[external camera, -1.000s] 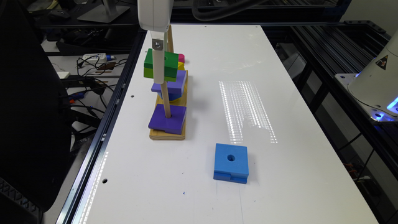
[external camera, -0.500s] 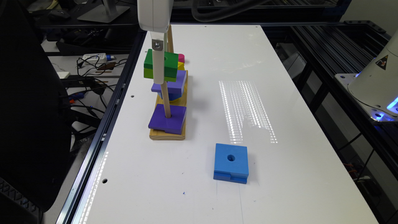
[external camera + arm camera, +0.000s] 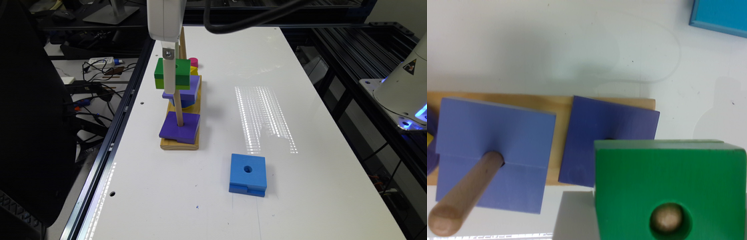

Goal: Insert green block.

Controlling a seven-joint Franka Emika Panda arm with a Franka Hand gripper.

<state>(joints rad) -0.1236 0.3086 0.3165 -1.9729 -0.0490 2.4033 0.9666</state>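
Note:
The green block (image 3: 181, 71), dark green over lime, hangs at the top of the nearest wooden peg (image 3: 179, 110). My gripper (image 3: 170, 87) is shut on the block, one white finger crossing its front face. In the wrist view the peg's tip (image 3: 666, 218) shows inside the centre hole of the green block (image 3: 667, 170). A purple block (image 3: 180, 128) lies at the foot of that peg on the wooden base (image 3: 180, 145). A second purple block (image 3: 184, 92) sits on the middle peg (image 3: 462, 202).
A blue square block (image 3: 248, 173) with a hole lies on the white table toward the exterior view's right of the base. Yellow (image 3: 193, 70) and pink (image 3: 193, 61) pieces sit at the base's far end. The table's edge rail (image 3: 110, 146) runs along the exterior view's left.

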